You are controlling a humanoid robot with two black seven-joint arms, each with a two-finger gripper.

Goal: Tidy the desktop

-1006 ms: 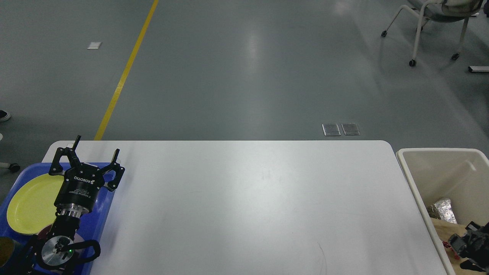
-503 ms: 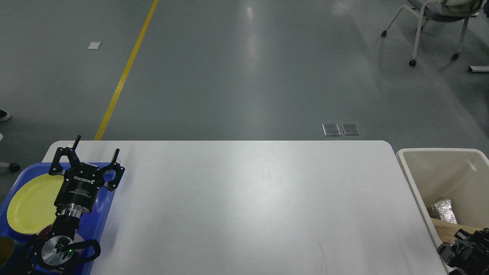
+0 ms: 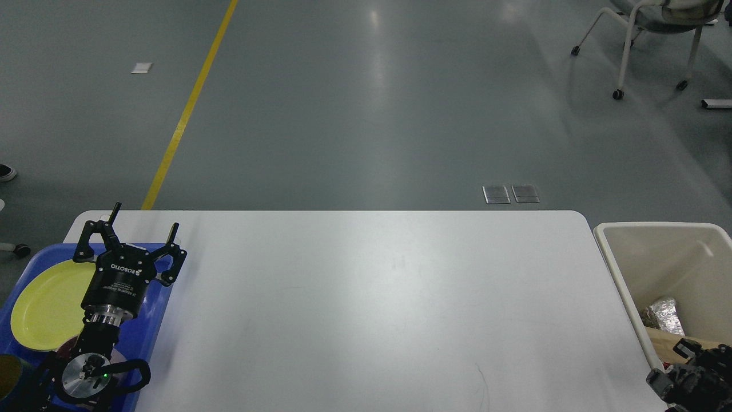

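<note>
The white desktop (image 3: 366,309) fills the lower middle of the head view and is bare. My left gripper (image 3: 146,220) is open and empty, fingers spread, held over the far right part of a blue tray (image 3: 150,320) at the desktop's left end. A yellow plate (image 3: 46,306) lies in the tray, left of the gripper. My right gripper (image 3: 683,375) shows only as a dark blurred shape at the bottom right corner, over the near edge of a beige bin (image 3: 623,286); its fingers cannot be told apart.
The beige bin stands off the desktop's right end and holds crumpled foil (image 3: 662,315) and a brown piece (image 3: 666,342). A dark round cup (image 3: 8,375) sits at the tray's near left. A wheeled chair (image 3: 646,34) stands on the floor far right.
My right gripper has moved slightly left, from over the bin's contents toward the bin's near left edge. The left arm has not moved.
</note>
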